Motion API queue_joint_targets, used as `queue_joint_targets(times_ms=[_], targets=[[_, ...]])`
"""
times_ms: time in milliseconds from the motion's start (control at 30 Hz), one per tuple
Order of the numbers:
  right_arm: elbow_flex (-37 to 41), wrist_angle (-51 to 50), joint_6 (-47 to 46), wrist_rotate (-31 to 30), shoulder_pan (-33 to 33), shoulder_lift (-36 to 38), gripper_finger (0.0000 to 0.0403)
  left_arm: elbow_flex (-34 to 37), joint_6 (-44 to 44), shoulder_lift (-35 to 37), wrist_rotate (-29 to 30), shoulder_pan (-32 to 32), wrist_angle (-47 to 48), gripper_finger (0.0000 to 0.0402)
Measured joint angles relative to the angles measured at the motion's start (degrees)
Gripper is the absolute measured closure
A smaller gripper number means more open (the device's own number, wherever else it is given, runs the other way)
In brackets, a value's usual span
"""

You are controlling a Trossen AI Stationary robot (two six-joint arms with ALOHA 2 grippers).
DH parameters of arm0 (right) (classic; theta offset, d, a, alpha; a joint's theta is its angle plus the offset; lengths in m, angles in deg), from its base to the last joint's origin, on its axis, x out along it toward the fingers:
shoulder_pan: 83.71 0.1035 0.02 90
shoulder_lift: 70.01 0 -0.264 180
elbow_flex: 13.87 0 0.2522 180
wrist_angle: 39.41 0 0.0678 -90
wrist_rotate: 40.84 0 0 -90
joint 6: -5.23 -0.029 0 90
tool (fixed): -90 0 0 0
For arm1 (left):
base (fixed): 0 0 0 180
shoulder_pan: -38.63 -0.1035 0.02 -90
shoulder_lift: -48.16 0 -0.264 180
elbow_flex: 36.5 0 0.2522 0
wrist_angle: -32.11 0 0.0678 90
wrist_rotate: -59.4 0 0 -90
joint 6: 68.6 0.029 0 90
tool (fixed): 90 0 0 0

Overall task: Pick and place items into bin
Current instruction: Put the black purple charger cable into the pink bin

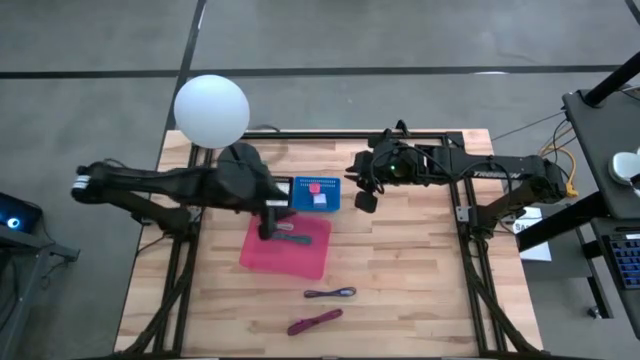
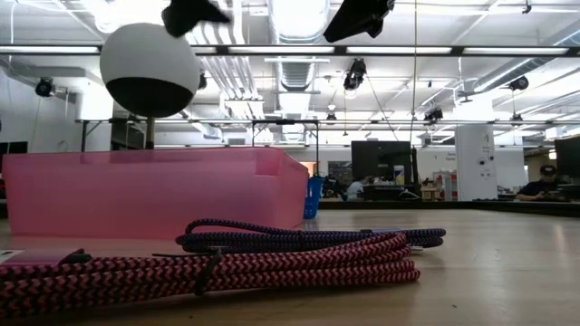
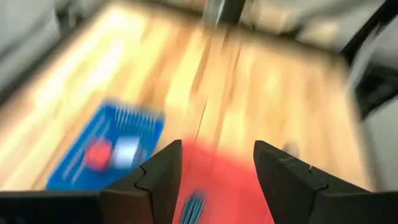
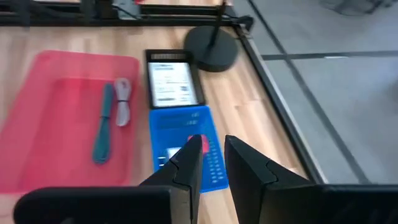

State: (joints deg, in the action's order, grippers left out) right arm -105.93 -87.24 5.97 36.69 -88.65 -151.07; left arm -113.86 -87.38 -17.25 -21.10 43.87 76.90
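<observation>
While your left wrist view is blurred, the left gripper (image 3: pixel 216 180) shows parted, empty fingers above the pink bin (image 1: pixel 262 256), which holds a teal cord (image 4: pixel 103 132) and white cord (image 4: pixel 123 101). Right gripper (image 4: pixel 211 163) hovers narrowly parted, empty. Purple cord (image 1: pixel 331 293) and magenta cord (image 1: pixel 314 321) lie on the wooden table (image 1: pixel 400 280).

2 dark, near-black arms of chunky jointed segments. The left arm (image 1: pixel 170 185) has a pale band at its far-left end. The right arm (image 1: pixel 480 170) shows a small green light and loose black cables near its wrist.
</observation>
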Motion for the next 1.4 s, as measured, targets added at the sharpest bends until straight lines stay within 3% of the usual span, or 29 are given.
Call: queue_joint_targets(times_ms=[167,267,400,467,667,900,1033,1400], targets=[[0.00,0.06,-2.39,2.28,1.01,0.00,0.0346,5.24,1.00,10.30,0.05,0.02,-13.21,0.0219],[0.00,0.31,-4.00,4.43,2.32,0.06,0.0346,8.89,1.09,16.20,0.05,0.02,-16.01,0.0219],[0.00,1.58,-4.42,18.80,4.20,0.15,0.0346,13.83,1.02,23.59,0.27,0.02,-17.62,0.0219],[0.00,1.71,-5.89,22.72,5.41,-0.14,0.0346,15.59,0.97,26.23,0.44,0.02,-17.94,0.0219],[0.02,0.89,-8.35,20.39,10.29,-0.69,0.0313,18.03,1.09,31.33,0.44,0.02,-18.47,0.0219],[0.00,0.68,-17.03,11.49,17.65,-3.80,0.0225,18.95,1.13,34.07,0.42,0.02,-17.90,0.0219],[0.00,0.55,-20.79,9.94,21.87,-7.58,0.0185,18.89,1.15,36.27,0.42,0.04,-17.96,0.0219],[0.00,0.92,-27.74,9.73,27.97,-19.88,0.0164,18.84,1.21,41.32,0.48,0.03,-18.01,0.0219]])
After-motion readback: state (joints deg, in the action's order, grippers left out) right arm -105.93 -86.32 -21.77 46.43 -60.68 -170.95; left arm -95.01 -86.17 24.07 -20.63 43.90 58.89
